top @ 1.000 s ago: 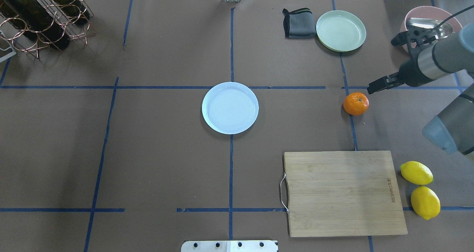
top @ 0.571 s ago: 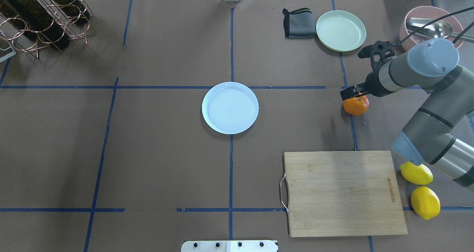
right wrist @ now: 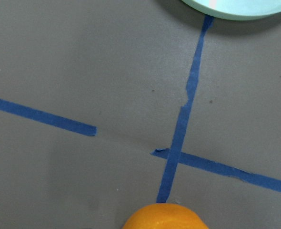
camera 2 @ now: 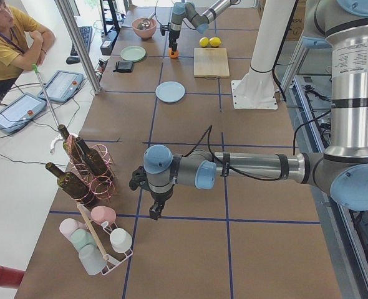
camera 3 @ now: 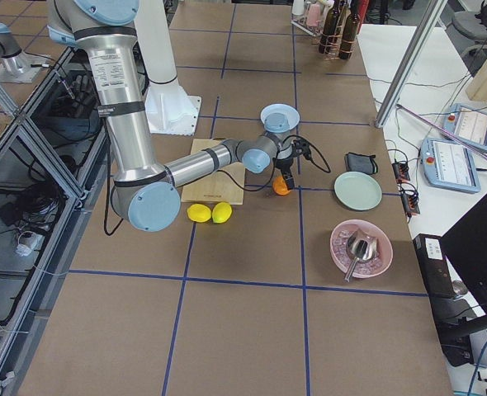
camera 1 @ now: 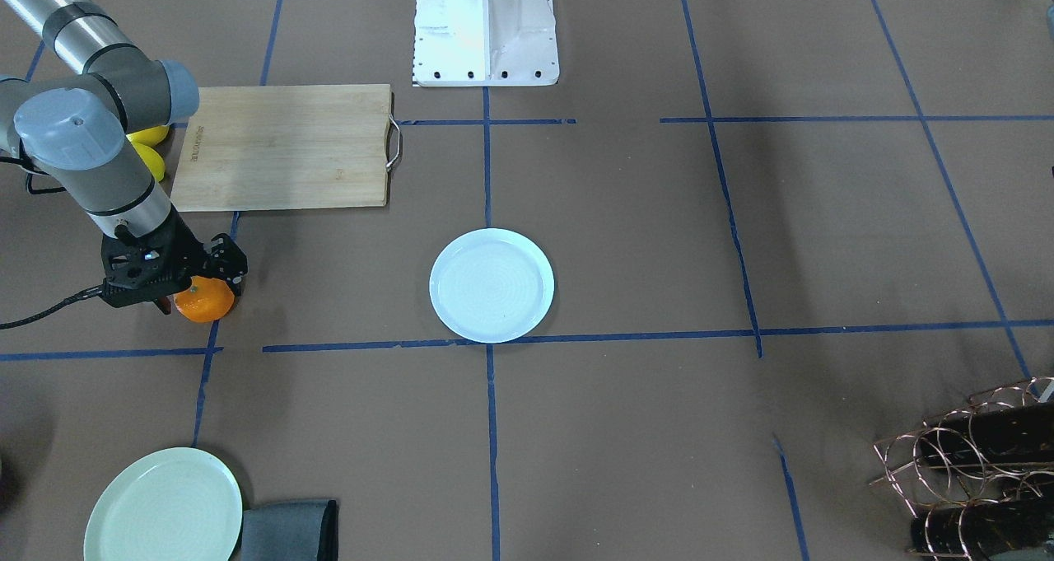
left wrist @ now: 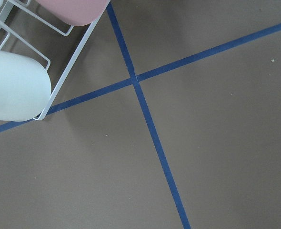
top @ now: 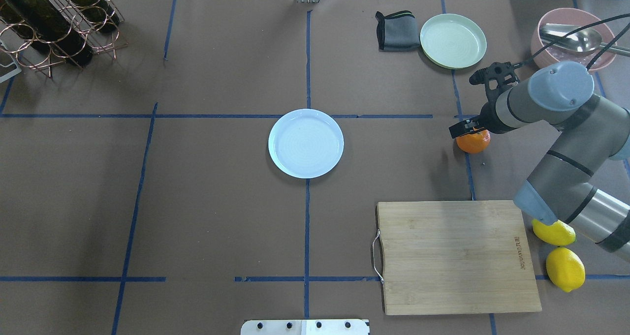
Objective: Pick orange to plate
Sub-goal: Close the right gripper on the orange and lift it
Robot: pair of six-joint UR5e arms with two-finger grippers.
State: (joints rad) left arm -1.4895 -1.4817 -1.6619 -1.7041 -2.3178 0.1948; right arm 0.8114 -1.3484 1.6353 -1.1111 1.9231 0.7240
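- one orange [top: 473, 141]
- two plates: one white plate [top: 305, 143], one mint-green plate [top: 453, 41]
- two lemons [top: 565, 269]
- one cutting board [top: 455, 256]
- one pink bowl [top: 537, 40]
- one spoon [top: 573, 37]
- one folded cloth [top: 395, 31]

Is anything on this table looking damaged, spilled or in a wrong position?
Nothing is spilled or knocked over. Only the blue tape beside the orange is worn: one strip stops short, leaving a gap, and the crossing strip has a ragged edge. The plate sits flat and empty.

Brown tbl [top: 221, 202], plate [top: 305, 143], orange [top: 473, 143], cutting bd [top: 455, 256]
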